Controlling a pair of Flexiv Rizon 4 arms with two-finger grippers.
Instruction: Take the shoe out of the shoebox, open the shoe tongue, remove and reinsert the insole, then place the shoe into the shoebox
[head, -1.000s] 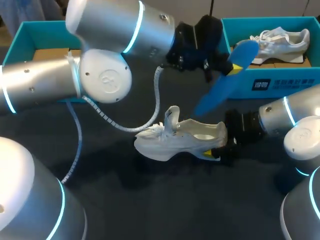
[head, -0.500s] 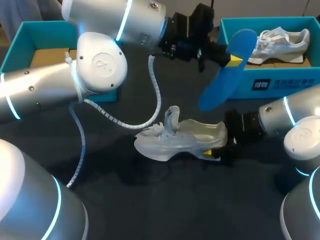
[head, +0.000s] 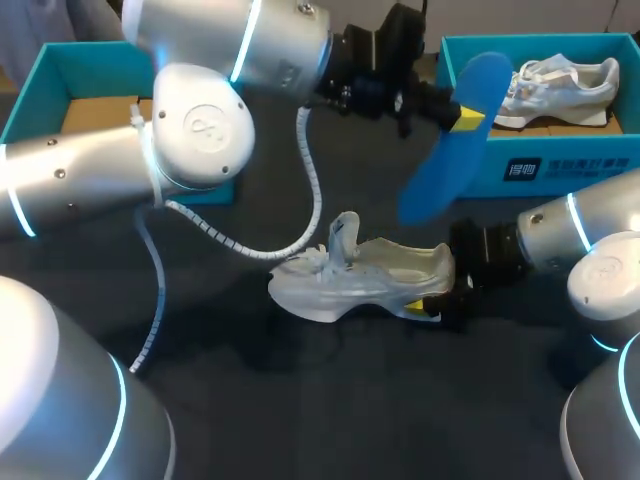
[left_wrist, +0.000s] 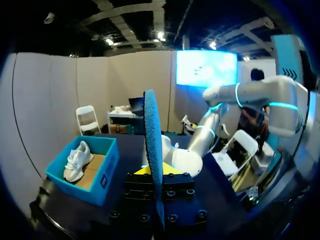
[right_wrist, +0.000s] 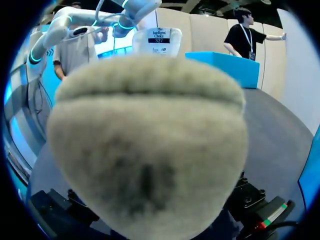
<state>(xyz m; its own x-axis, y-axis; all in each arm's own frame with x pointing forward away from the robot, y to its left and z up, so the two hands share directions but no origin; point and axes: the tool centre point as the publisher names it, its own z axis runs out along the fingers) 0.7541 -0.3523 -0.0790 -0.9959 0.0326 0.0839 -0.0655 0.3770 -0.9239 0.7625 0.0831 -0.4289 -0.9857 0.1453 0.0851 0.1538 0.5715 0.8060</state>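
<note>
A blue insole (head: 445, 165) hangs in the air above the table, with my left gripper (head: 462, 118) shut on its upper end. In the left wrist view the insole (left_wrist: 152, 135) stands edge-on between the yellow tips of that gripper (left_wrist: 155, 171). Below it a white shoe (head: 360, 280) lies on the dark table, toe to the left, tongue pulled up. My right gripper (head: 437, 300) is closed around its heel from the right. The heel (right_wrist: 145, 150) fills the right wrist view and hides the fingers there.
A teal shoebox (head: 540, 165) at the back right holds a second white shoe (head: 560, 85); the same box (left_wrist: 107, 170) shows in the left wrist view. Another teal box (head: 45, 75) with brown cardboard inside stands at the back left. My left arm's cable (head: 300, 215) droops beside the shoe.
My left arm has swung and lifted the insole a little up and to the right. The right gripper and the shoe have stayed put.
</note>
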